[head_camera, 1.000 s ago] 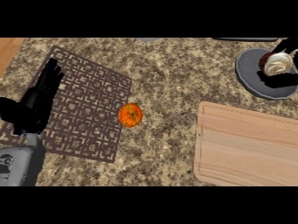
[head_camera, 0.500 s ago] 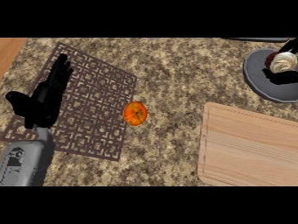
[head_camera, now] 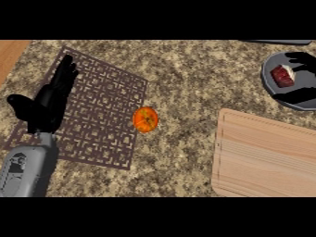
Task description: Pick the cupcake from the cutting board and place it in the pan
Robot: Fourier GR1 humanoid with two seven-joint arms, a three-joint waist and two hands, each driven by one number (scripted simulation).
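My worktop is speckled brown and beige stone, with a strip of warm orange-brown wood at its left edge. Under my black left hand lies a dark brown mat cut in a maze-like lattice. My forearm is grey. Beside the mat sits a bright orange fruit with darker streaks. The cutting board is pale, striped wood. The pan is dark grey, the cupcake in it red-brown, and my right hand black.

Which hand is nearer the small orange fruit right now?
Left. The left hand rests open over the brown lattice mat, just left of the small orange fruit; the right hand is far right, over the grey pan.
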